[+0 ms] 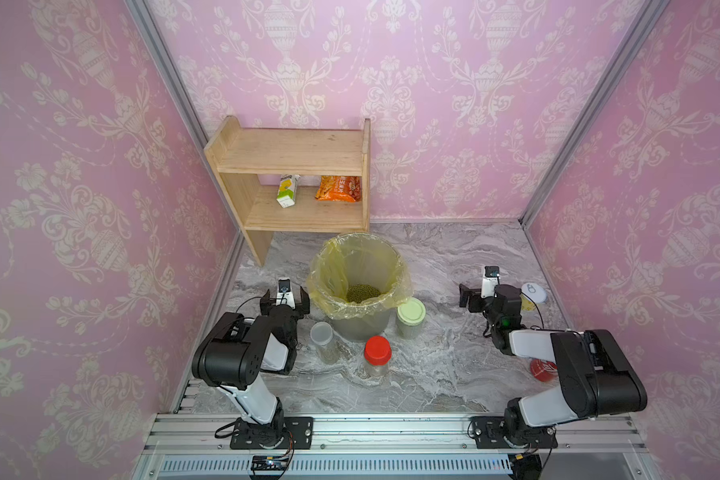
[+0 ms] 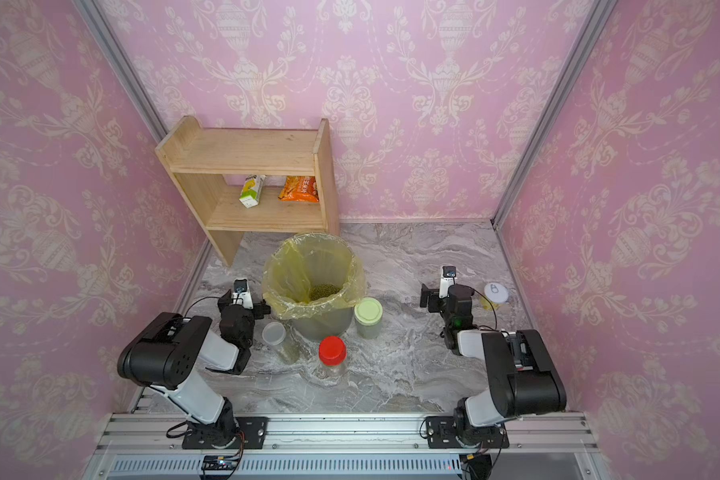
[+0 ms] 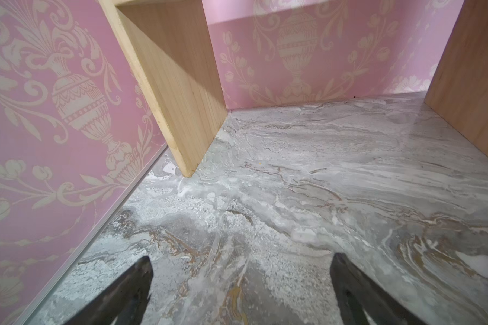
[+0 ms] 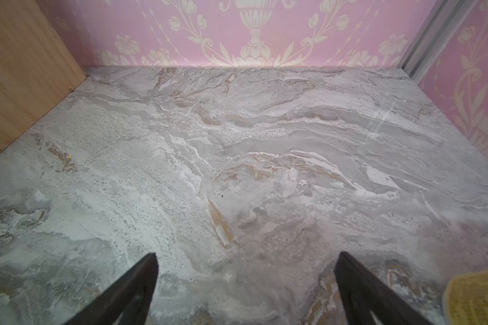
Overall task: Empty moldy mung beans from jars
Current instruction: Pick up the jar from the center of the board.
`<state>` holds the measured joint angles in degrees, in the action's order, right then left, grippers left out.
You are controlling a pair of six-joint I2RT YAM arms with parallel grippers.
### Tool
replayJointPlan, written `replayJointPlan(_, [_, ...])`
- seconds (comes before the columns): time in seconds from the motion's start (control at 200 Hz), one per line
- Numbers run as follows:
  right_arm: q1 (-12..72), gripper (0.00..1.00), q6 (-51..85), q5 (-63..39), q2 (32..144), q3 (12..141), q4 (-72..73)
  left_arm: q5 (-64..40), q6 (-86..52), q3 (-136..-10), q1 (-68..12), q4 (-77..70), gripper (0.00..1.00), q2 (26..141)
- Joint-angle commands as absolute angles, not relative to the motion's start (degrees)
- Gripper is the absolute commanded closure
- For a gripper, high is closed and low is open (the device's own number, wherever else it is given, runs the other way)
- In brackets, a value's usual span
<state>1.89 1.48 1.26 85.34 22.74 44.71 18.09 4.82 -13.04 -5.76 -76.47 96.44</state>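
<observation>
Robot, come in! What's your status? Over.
Left pincer, right pincer open, empty. Green-lid jar, red-lid jar, clear-lid jar closed, beside bin. Yellow can close by right pincer.

Matt marbled stone-look table point(image 1: 454, 365), bare wood shelf point(image 1: 292, 151), clear plastic jars point(image 1: 377, 357), filmy yellow bag point(image 1: 329, 266)

Bin point(image 1: 362, 325) and jars point(image 1: 377, 350) central; flanks open

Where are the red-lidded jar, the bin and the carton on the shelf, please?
red-lidded jar point(image 1: 377, 348): in a top view, on the middle of its red lid.
bin point(image 1: 360, 325): in a top view, on its grey outer wall below the bag.
carton point(image 1: 287, 191): in a top view, on its front face.
</observation>
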Motion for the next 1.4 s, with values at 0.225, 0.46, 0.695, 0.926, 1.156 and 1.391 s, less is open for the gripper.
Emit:
replayJointPlan(0.225, [1.32,0.0,1.37,0.45,85.88,23.18,45.0,14.1,1.28,-18.24,-2.89,-62.88,0.01,94.17])
replayJointPlan(0.46, [1.17,0.0,1.42,0.23,85.96,23.2,45.0,10.99,-0.07,-19.61,-0.97,-59.48,0.01,93.74])
replayJointPlan(0.695, [1.08,0.0,1.41,0.02,85.95,23.18,45.04,10.28,-0.26,-19.91,-0.62,-58.81,0.01,93.68])
replayJointPlan(0.926, [1.05,0.01,1.08,-1.08,81.94,25.52,37.75,10.02,-0.03,-15.43,-0.62,-67.89,0.01,93.22])
replayJointPlan(1.156, [1.59,0.03,2.58,-2.67,71.86,27.69,25.24,19.02,-1.47,-14.68,-1.56,-56.77,0.01,79.39])
replayJointPlan(1.391, [2.89,0.0,4.33,-12.29,64.28,35.36,6.92,24.92,-0.82,-13.38,-4.48,-51.19,0.01,66.4])
